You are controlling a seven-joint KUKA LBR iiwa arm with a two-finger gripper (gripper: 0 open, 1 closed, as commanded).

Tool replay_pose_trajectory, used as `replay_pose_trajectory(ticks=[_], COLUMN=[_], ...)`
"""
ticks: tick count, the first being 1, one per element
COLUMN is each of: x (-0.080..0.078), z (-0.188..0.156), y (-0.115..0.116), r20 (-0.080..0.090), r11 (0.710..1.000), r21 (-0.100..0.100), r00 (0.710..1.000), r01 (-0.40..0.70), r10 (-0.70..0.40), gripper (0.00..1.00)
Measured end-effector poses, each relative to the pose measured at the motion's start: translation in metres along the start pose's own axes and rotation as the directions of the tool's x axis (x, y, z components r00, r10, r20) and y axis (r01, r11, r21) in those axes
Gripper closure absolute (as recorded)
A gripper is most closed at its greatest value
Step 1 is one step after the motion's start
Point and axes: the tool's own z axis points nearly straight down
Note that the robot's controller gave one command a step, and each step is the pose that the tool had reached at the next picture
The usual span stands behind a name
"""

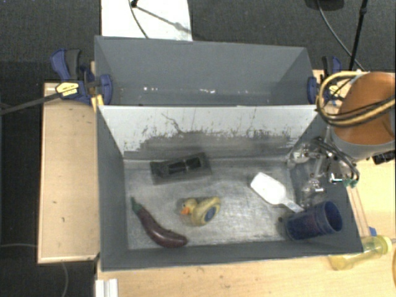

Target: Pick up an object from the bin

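Observation:
My gripper (307,189) hangs low at the right end of the bin, close to the right wall. Just below it a dark blue cup (314,221) lies on its side in the front right corner. A white flat scoop-like piece (268,189) rests on the floor immediately left of the gripper, its white handle end pointing toward the cup. The gripper stands behind the cup and to the right of the white piece, and nothing shows held in it.
Further left on the bin floor lie a yellow rubber duck (199,210), a purple toy eggplant (157,226) near the front left, and a black rectangular block (180,167) toward the back. The arm with its orange cover and cables comes in over the right rim.

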Motion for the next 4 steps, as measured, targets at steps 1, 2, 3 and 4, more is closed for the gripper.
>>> replay_pose_trajectory(ticks=[1, 2, 3, 4], x=[-0.002, 0.012, 0.012, 0.004], z=[-0.004, 0.058, 0.058, -0.111], y=[0.0, 0.04, 0.04, 0.048], r20=[0.008, 0.009, 0.009, 0.016], r11=[1.0, 0.985, 0.985, 0.972], r21=[0.002, 0.0, 0.0, 0.006], r00=[1.0, 0.985, 0.985, 0.972], r01=[0.004, 0.17, 0.172, 0.235], r10=[-0.004, -0.17, -0.172, -0.235], gripper=[0.0, 1.0, 1.0, 1.0])
